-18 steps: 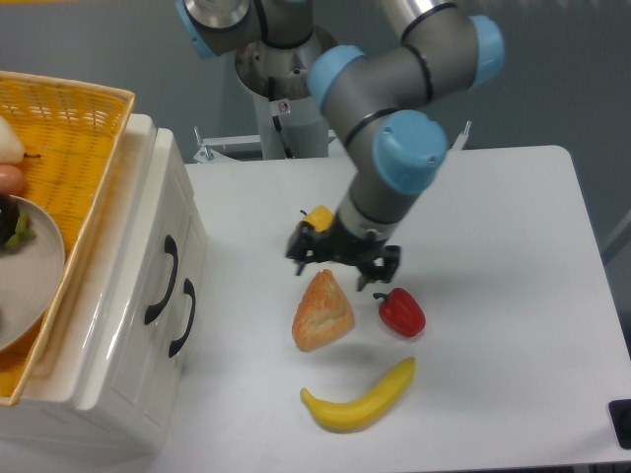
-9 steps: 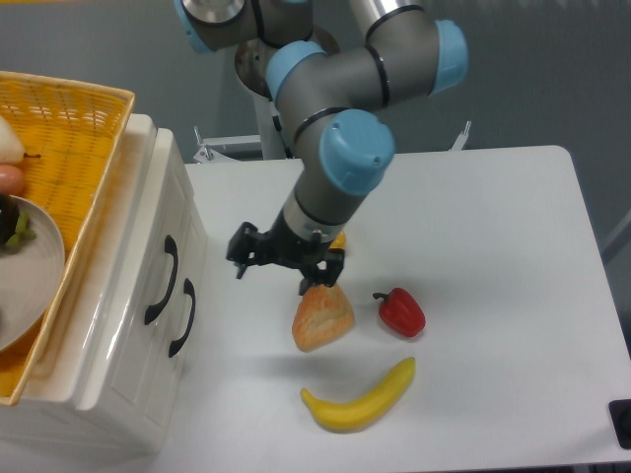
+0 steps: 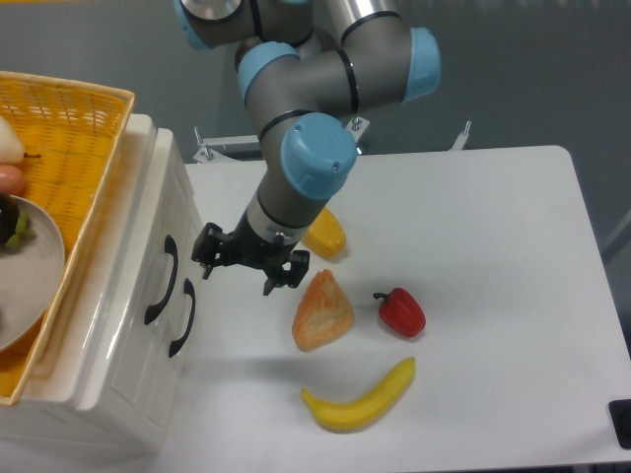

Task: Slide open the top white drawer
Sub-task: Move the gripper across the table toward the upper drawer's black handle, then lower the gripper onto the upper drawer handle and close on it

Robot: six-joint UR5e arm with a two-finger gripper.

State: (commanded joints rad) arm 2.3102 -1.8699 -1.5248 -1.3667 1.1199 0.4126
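Atop cabinet, yellow basket [image 3: 79,118], plate [image 3: 35,271], fruit [image 3: 12,148]

A white table [image 3: 493,296] carries everything here. At its left edge stands a cream-white cabinet [image 3: 118,335] — its front faces the open tabletop. Near the middle lie a piece of bread [image 3: 322,310] and, just right of it, a red pepper [image 3: 401,312]. A yellow pepper [image 3: 326,233] sits behind the bread, and a banana [image 3: 360,399] lies toward the front edge — apart from the rest.
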